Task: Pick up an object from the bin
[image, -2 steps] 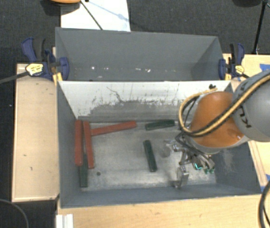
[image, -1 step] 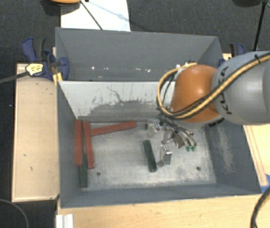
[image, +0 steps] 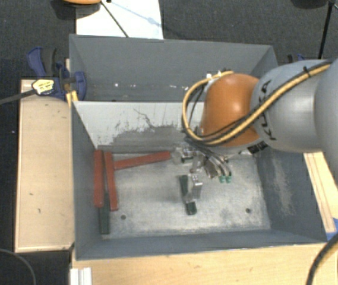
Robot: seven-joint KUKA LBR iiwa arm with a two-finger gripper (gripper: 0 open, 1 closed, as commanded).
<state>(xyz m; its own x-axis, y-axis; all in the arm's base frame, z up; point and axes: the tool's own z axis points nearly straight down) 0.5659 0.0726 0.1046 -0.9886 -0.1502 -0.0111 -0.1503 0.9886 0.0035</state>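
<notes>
The end effector [image: 189,202] hangs low in the middle of the bin [image: 258,218], with a dark green-grey piece right at its tip, partly covered by its silver finger. Whether it is apart or together I cannot tell; from this angle its tip reads as silver metal with dark parts on either side. The orange cover [image: 228,108] on the wrist sits above and behind it, with cables [image: 188,108] looped round that cover.

All the other loose things lie to the left of the end effector. Nearest of these is a long red bar [image: 139,159], lying flat, its near end just up and left of the end effector but apart from it. Further left, two red strips [image: 99,183] lie side by side at a right angle to the bar, close to the bin's left wall, and a dark grey piece [image: 103,223] sits at their lower end.

I judge that nothing has been picked yet. A vertical approach suits thin, flat pieces, since it can close across their narrow width. The red bar looks the easiest target because it lies clear of the walls, whereas the strips hug the side.
</notes>
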